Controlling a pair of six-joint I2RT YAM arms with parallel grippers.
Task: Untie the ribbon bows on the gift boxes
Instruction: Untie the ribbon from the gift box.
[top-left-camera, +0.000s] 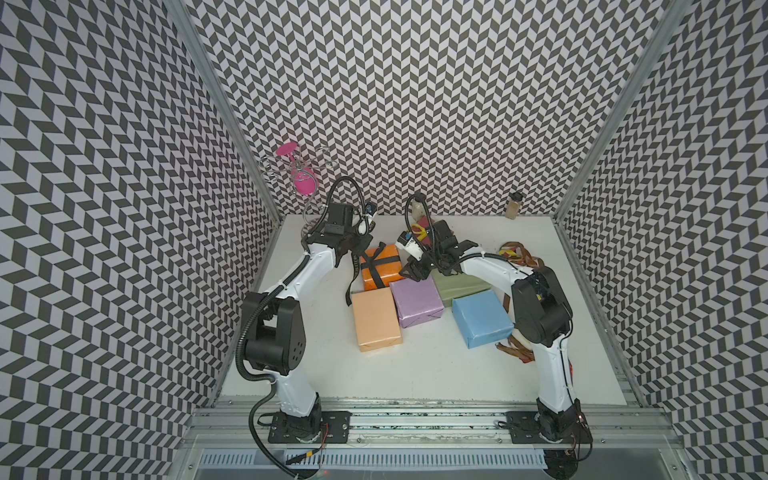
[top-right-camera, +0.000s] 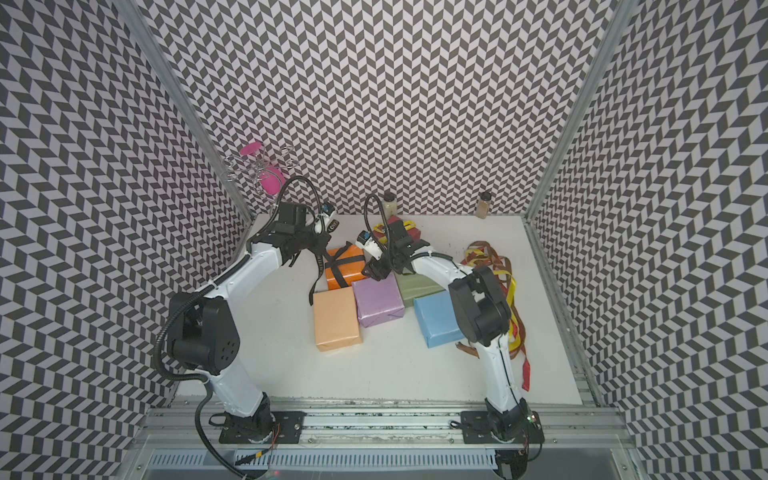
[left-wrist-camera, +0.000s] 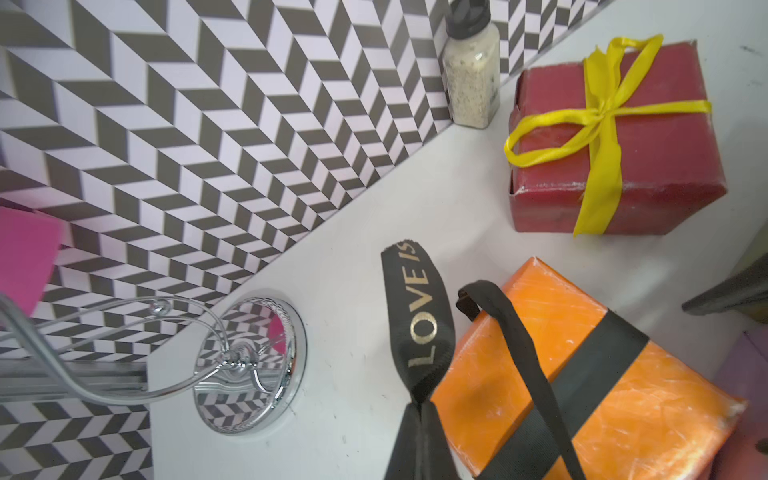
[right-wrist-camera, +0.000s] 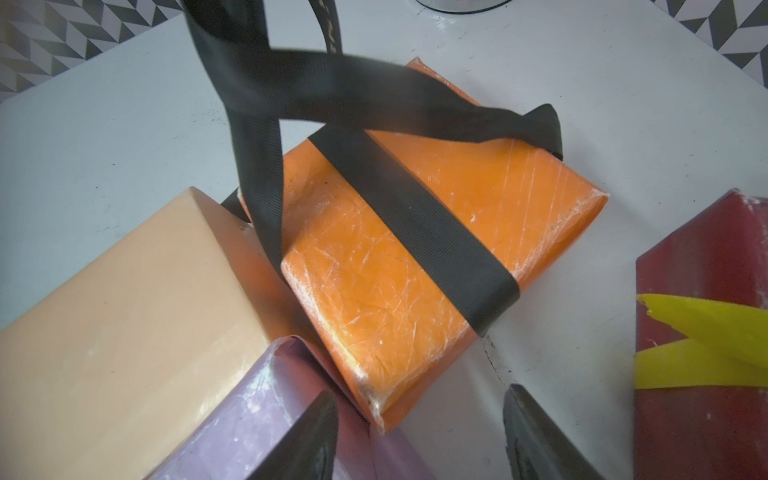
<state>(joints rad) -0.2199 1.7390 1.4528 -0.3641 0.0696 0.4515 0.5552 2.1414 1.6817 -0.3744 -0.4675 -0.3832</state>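
both top views look down from high at the whole table (top-left-camera: 415, 374); wrist cams sit close, both catching the orange box (left-wrist-camera: 665, 407).

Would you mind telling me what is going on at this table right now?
The left gripper is shut on the black ribbon with pale lettering, holding it up above the orange paper-wrapped box, which it still bands. The right gripper hovers open near that box's corner, holding nothing. The dark red box still wears its tied yellow ribbon bow; the peach, lilac, sage green and light blue boxes are bare, with loose ribbons heaped on the white table's right side.
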